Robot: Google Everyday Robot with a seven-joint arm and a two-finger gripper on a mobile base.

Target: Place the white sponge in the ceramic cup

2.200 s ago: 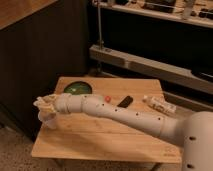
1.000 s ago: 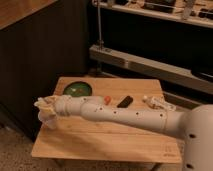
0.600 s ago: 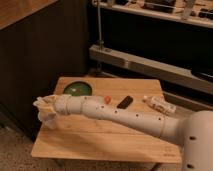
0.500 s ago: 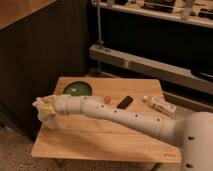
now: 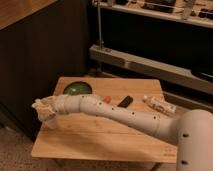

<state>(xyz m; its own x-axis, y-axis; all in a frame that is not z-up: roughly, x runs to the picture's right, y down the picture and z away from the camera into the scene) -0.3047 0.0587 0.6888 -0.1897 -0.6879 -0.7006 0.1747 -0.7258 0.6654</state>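
My gripper [image 5: 42,107] is at the end of the white arm, which reaches across the wooden table [image 5: 105,137] to its left edge. A cream lump at the gripper may be the white sponge [image 5: 39,105], but I cannot tell it apart from the gripper. Just below the gripper a small white shape at the table's left edge looks like the ceramic cup [image 5: 50,121], mostly hidden by the gripper and arm. The gripper hangs directly over it.
A dark green bowl [image 5: 77,89] sits at the table's back left. A small black object [image 5: 125,101] and a small red-orange piece [image 5: 106,100] lie mid-table. A long white tube with red marks [image 5: 159,105] lies at the right. Dark shelving stands behind.
The gripper has barely moved above the cup. Nothing else on the table has moved.
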